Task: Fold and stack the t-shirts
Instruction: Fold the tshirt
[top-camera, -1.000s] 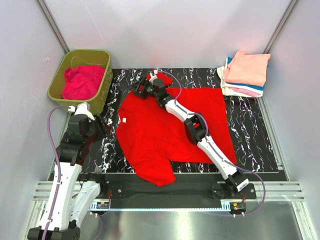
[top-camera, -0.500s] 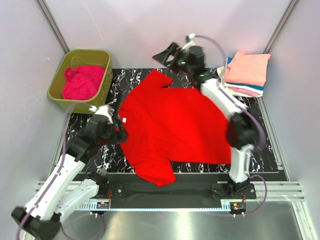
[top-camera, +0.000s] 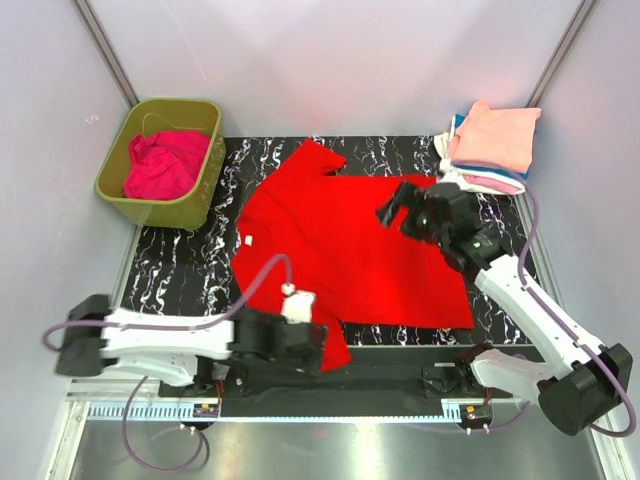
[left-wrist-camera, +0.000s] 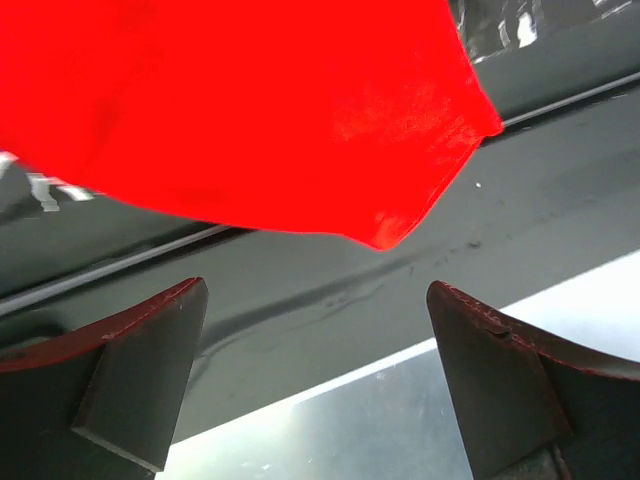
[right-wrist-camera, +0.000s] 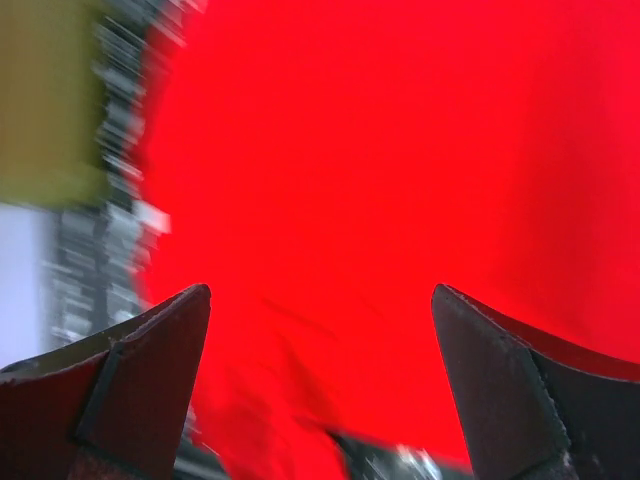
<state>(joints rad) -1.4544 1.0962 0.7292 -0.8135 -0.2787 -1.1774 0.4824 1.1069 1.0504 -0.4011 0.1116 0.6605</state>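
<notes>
The red t-shirt (top-camera: 340, 240) lies spread on the marbled mat (top-camera: 180, 260); neither gripper holds anything.
Its near sleeve droops over the mat's front edge, just ahead of my left gripper (left-wrist-camera: 315, 300), fingers apart; my right gripper (top-camera: 393, 208) hovers over the shirt's right side, fingers likewise apart; folded t-shirts (top-camera: 495, 145) sit stacked far right; a magenta t-shirt (top-camera: 165, 165) lies crumpled in the olive tub (top-camera: 200, 195).

The left arm (top-camera: 150, 345) and right arm (top-camera: 530, 300) share one build: white tubular links joined by black joint housings, with black wrists. A grey-purple cable (top-camera: 268, 258) loops off the left arm, and a like one (top-camera: 527, 215) runs beside the right. Close up, the jaws are dark, wedge-shaped fingers (left-wrist-camera: 140, 370) with flat inner faces and red-tinged edges.
</notes>
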